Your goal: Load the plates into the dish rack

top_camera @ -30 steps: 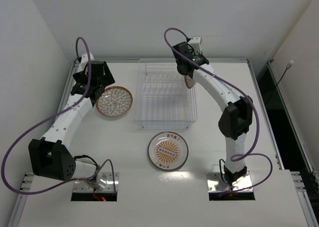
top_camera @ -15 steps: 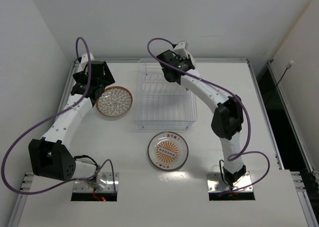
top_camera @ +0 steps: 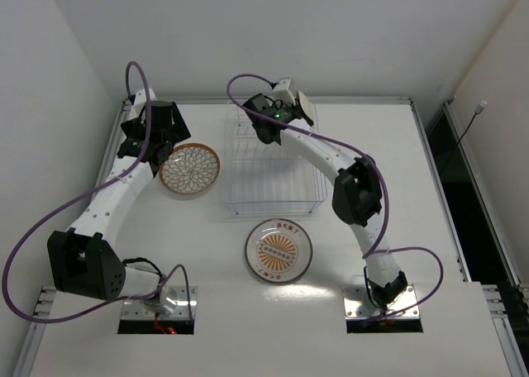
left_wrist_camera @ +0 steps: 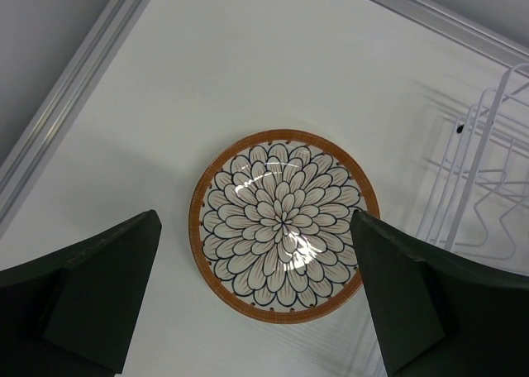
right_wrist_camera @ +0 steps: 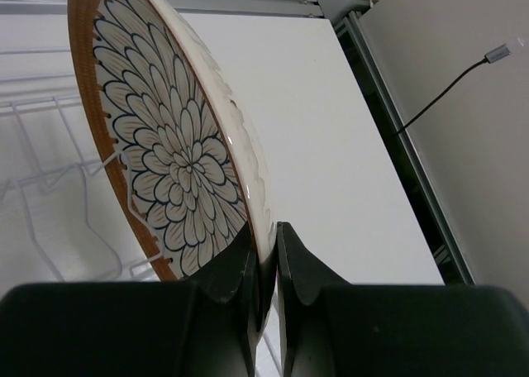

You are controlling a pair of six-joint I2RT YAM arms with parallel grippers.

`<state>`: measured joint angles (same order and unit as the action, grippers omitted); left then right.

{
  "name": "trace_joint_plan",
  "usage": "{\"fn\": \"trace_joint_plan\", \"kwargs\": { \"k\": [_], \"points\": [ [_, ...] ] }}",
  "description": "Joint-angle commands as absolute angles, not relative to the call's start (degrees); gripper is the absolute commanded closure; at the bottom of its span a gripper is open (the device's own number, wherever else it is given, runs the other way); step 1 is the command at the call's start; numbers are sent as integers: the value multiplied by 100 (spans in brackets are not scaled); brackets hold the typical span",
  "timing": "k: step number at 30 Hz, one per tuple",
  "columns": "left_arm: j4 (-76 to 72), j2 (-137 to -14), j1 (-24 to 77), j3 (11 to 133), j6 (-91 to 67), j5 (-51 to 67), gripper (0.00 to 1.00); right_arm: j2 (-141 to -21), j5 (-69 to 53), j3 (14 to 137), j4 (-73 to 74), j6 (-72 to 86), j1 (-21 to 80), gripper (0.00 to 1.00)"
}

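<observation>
My right gripper (top_camera: 289,116) is shut on the rim of a brown-rimmed petal plate (right_wrist_camera: 178,162), held on edge above the back of the wire dish rack (top_camera: 273,183). Its fingers (right_wrist_camera: 240,265) pinch the plate's rim, and the rack's wires (right_wrist_camera: 50,178) lie just below. A second brown-rimmed petal plate (top_camera: 190,169) lies flat on the table left of the rack. My left gripper (top_camera: 164,150) hovers open above it, and the plate (left_wrist_camera: 283,225) shows between the spread fingers (left_wrist_camera: 107,286). The pale-rimmed sunburst plate (top_camera: 278,250) lies flat in front of the rack.
The rack's left side (left_wrist_camera: 488,187) stands close to the right of the left-hand plate. A raised rail (top_camera: 124,133) runs along the table's left and back edges. A dark gap with a cable (right_wrist_camera: 496,59) lies past the table's right edge.
My right arm has swung left with its plate, from the rack's right rear corner to above the rack's back right part. The left arm and both flat plates have not moved.
</observation>
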<state>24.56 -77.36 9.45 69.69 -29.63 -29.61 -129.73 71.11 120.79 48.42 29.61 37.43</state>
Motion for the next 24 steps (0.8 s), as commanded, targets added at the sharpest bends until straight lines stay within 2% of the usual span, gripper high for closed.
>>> {"fn": "trace_joint_plan", "kwargs": {
  "k": [1, 3, 5, 6, 9, 14, 17, 21, 22, 24],
  "points": [
    [2294, -7682, 949, 7093, -3006, -2979, 0, -12973, 7119, 12305, 4975, 3524, 3938, 98],
    [2294, -7682, 949, 7093, -3006, -2979, 0, -12807, 6997, 12077, 4852, 3524, 3938, 98],
    [2294, -7682, 949, 7093, -3006, -2979, 0, -12806, 6935, 12024, 4799, 3524, 3938, 94],
    [2294, -7682, 949, 7093, -3006, -2979, 0, -12753, 6935, 12023, 4799, 3524, 3938, 84],
    [2294, -7682, 949, 7093, -3006, -2979, 0, -12753, 6795, 12023, 4956, 3673, 3885, 82],
    [2294, -7734, 949, 7093, -3006, -2979, 0, -12700, 6460, 11900, 5010, 3937, 3814, 72],
    [2294, -7734, 949, 7093, -3006, -2979, 0, -12700, 6460, 11900, 5062, 3999, 3814, 71],
    [2294, -7734, 949, 7093, -3006, -2927, 0, -12560, 6407, 11848, 5062, 3999, 3814, 60],
    [2294, -7734, 949, 7093, -3006, -2927, 0, -12499, 6407, 11848, 5062, 3999, 3814, 52],
    [2294, -7734, 949, 7093, -3006, -2927, 0, -12420, 6460, 11900, 5062, 3999, 3814, 45]
  ]
}}
